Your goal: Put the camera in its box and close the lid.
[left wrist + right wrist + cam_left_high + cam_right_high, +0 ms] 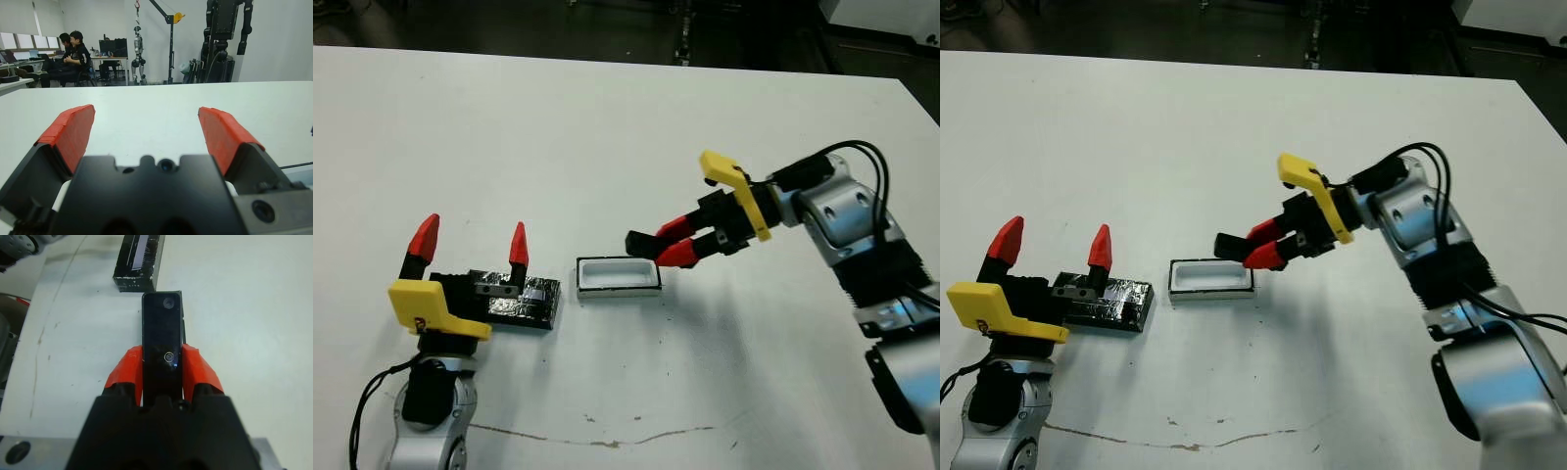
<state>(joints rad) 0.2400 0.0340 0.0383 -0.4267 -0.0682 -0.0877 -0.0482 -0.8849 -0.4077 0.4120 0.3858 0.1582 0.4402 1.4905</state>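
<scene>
The camera [639, 242], a slim black bar, is pinched between the red fingers of my right gripper [669, 243], which is shut on it. It hangs just above the right end of the box [618, 277], a small white-walled tray with a black rim. In the right wrist view the camera [161, 338] sticks out ahead of the fingers [128, 369] and hides most of the box. The lid [527, 304], a glossy black slab, lies flat to the left of the box. My left gripper [473, 242] stands open over the lid's left part, holding nothing.
A thin brown line [607, 441] runs across the table near the front edge. Beyond the table's far edge, the left wrist view shows seated people [73, 56] at desks and robot stands [222, 34].
</scene>
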